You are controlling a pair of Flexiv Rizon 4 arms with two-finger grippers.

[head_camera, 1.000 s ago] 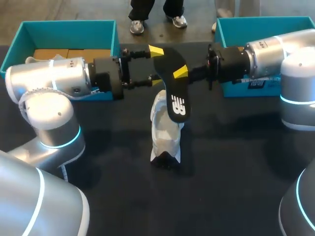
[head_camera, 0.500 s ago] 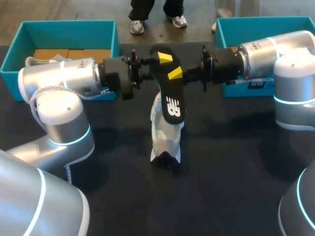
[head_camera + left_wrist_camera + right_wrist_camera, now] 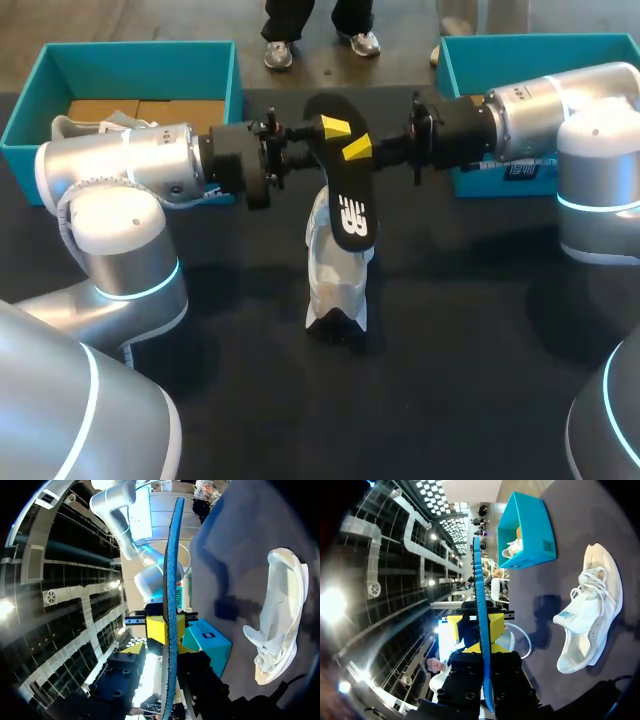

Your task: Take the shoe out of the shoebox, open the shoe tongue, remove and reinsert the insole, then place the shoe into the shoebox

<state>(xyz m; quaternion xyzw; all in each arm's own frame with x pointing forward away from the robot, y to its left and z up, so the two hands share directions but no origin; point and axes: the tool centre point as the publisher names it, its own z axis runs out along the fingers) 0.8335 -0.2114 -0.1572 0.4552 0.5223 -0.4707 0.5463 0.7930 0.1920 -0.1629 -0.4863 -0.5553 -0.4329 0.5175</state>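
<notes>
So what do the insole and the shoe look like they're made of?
Insole: probably flexible foam. The top face is matte black, it curves while held, and the wrist views show a textured blue face, likely fabric.
Shoe: white, soft-looking textile upper with laces on a pale sole. The exact fabric cannot be told.

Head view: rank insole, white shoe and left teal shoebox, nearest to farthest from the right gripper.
1. The insole, clamped in the right gripper.
2. The white shoe, on the table below it.
3. The left shoebox, at the far left corner.

black table [image 3: 470, 390] | white shoe [image 3: 335, 285] centre | left shoebox [image 3: 140, 47], right shoebox [image 3: 455, 72] far edge
</notes>
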